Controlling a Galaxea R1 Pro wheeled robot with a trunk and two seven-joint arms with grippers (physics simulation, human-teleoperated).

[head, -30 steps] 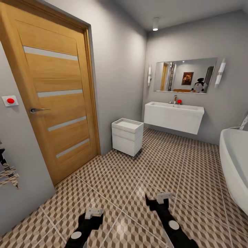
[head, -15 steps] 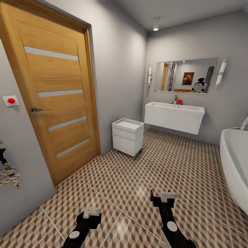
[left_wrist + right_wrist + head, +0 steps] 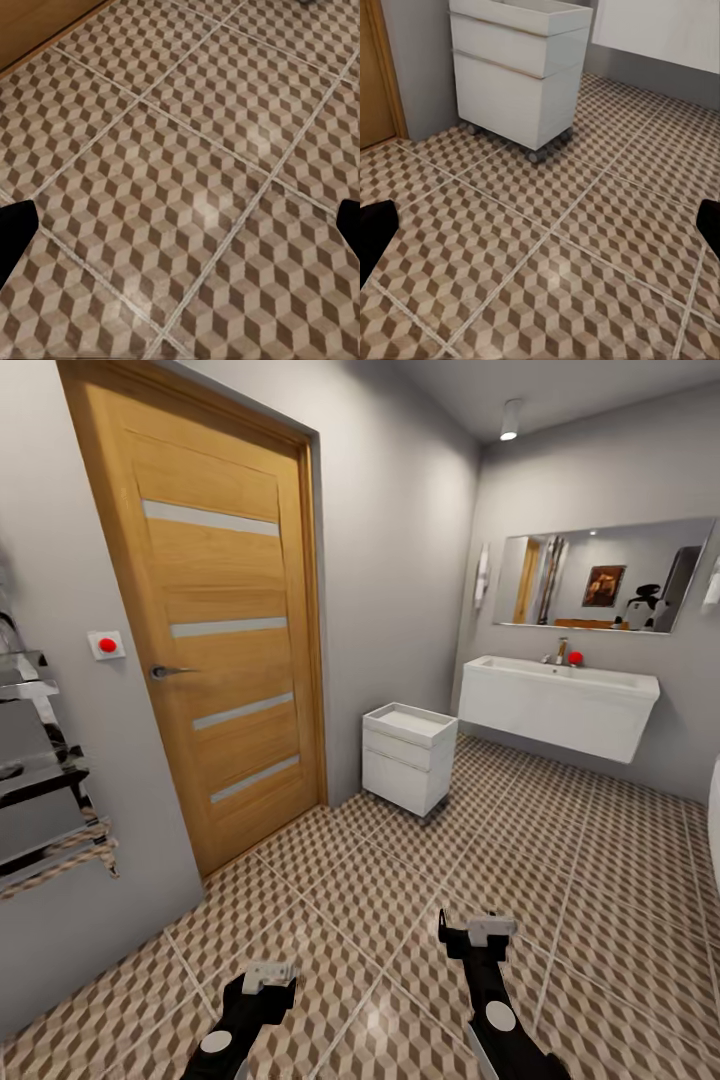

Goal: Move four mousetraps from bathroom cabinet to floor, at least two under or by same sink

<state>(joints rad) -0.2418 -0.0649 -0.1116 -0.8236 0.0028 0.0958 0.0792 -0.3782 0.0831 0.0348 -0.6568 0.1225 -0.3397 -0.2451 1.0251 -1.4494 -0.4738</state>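
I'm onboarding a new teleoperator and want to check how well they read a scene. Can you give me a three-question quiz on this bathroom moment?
1. True or false: the wooden door is shut.
2. Multiple choice: what stands on the bathroom floor between the door and the sink? A) a laundry basket B) a small white two-drawer unit C) a stool
3. Fill in: the left gripper and right gripper both hang over the floor, and each holds ____.

Key
1. True: it sits flush in its frame.
2. B; the right wrist view shows it on small castors.
3. Nothing: both wrist views show fingertips wide apart with bare tiles between.
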